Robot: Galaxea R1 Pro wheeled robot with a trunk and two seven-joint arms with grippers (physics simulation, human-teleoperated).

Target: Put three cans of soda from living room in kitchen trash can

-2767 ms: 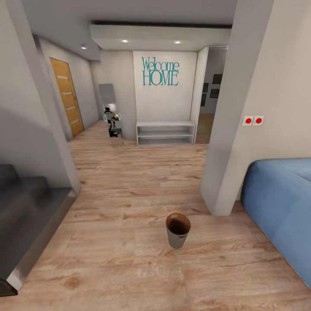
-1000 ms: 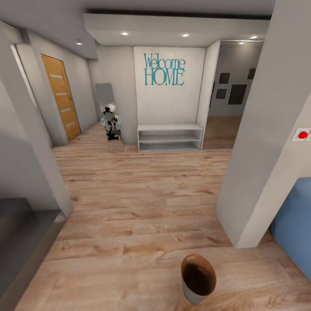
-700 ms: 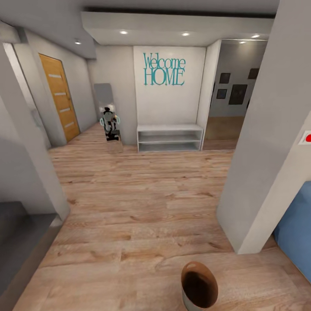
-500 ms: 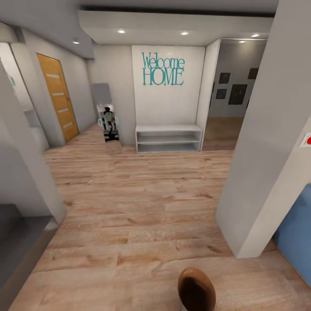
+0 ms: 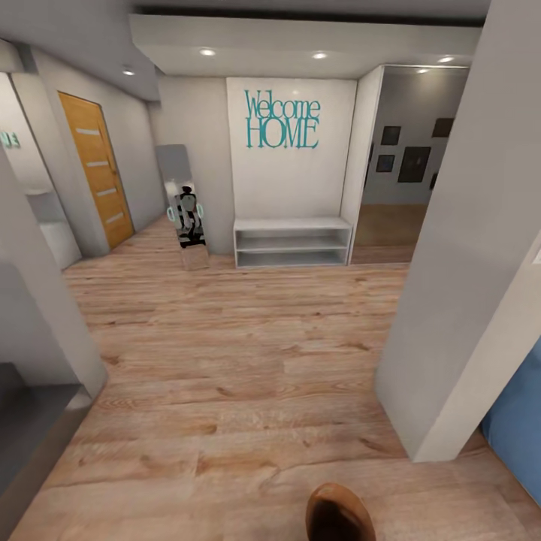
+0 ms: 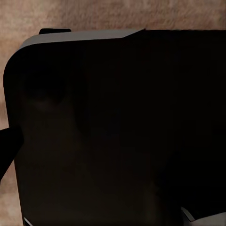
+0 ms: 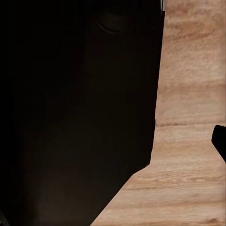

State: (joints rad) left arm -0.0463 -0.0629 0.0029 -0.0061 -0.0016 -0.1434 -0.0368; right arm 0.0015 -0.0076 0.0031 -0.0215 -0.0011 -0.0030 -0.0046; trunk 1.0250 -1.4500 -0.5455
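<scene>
Tash can cut by the head view's lower edge.

Teal lettering, orange door

The light wood floor bears the tash can and a white shelf unit.

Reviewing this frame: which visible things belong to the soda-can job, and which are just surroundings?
Belongs to the job:
- trash can, standing on the wood floor at the head view's bottom edge

Just surroundings:
- Welcome HOME lettering
- white shelf
- orange door
- leaning mirror
- blue sofa
</scene>
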